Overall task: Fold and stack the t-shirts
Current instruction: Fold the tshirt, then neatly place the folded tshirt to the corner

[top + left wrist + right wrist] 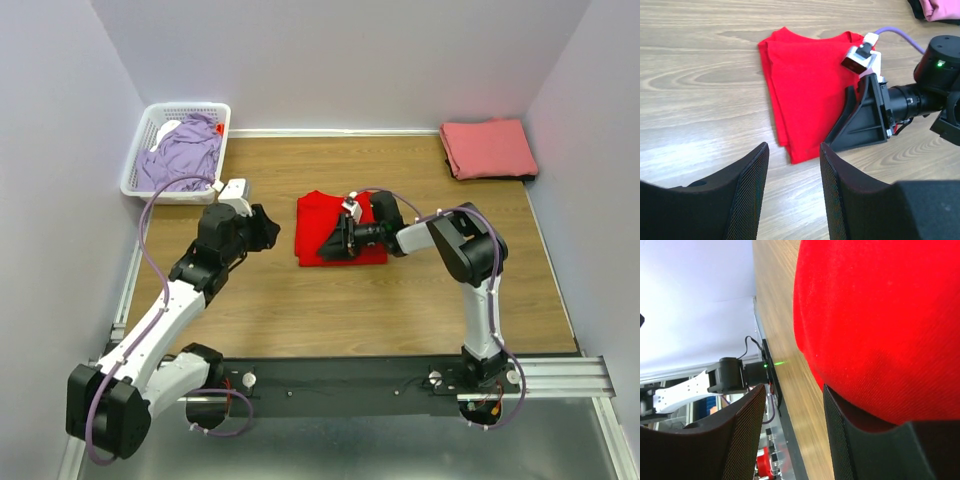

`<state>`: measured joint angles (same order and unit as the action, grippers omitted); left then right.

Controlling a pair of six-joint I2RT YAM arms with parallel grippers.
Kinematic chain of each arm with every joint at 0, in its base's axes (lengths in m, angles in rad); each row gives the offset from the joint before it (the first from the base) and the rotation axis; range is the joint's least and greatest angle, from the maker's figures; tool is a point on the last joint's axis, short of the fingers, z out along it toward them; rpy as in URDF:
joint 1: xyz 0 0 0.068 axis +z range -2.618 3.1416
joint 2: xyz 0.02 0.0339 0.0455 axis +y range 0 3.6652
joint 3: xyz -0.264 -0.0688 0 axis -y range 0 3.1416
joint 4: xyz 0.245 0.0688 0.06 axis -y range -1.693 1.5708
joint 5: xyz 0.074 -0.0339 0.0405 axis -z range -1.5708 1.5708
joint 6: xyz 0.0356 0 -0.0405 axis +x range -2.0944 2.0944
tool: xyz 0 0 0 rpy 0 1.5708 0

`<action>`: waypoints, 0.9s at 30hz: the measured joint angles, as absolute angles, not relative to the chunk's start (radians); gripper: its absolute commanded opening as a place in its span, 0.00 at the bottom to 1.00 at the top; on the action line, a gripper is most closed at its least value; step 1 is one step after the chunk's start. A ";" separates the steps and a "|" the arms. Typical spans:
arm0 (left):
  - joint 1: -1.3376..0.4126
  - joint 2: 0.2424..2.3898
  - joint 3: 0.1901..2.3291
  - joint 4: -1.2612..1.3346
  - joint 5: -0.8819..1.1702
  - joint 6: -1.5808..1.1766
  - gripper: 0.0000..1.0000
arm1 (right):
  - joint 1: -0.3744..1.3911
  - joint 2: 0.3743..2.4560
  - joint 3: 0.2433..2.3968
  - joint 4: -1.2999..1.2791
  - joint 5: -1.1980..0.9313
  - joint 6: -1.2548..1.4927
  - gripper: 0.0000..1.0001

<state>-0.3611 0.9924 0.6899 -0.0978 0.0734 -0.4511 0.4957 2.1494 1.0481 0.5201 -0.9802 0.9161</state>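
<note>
Tabletop (pixel 400 300) of wood grain, boxed by pale walls (pixel 350 60). Your right gripper (pixel 794 390) rests, jaws apart, on the folded red shirt (pixel 318 215). Your left gripper (pixel 792 150), fingers apart and empty, hovers beside that shirt. A folded pink shirt (pixel 488 148) lies beyond the right gripper, and a lavender shirt (pixel 185 150) sits in the basket (pixel 140 150) beyond the left.

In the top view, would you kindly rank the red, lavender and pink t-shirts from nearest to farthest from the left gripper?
1. Red t-shirt, just right of the left gripper, at centre.
2. Lavender t-shirt, in the basket, far left.
3. Pink t-shirt, far right corner.
</note>
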 measured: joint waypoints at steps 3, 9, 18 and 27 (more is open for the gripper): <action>-0.361 0.952 0.673 -0.115 0.055 -0.437 0.53 | 0.496 2.148 1.047 0.531 -0.978 0.925 0.57; -0.361 0.886 0.630 -0.142 0.040 -0.417 0.53 | 0.497 2.098 1.126 0.379 -0.915 0.875 0.58; -0.361 0.868 0.617 -0.147 -0.012 -0.400 0.53 | 0.438 2.202 1.394 0.350 -0.812 0.862 0.57; -0.361 0.855 0.617 -0.153 -0.045 -0.393 0.53 | 0.426 2.297 1.419 0.323 -0.810 0.879 0.57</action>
<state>-0.3611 0.8547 0.6167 -0.1528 -0.0452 -0.3931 0.4255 2.2971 1.4193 0.3229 -0.8104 0.8795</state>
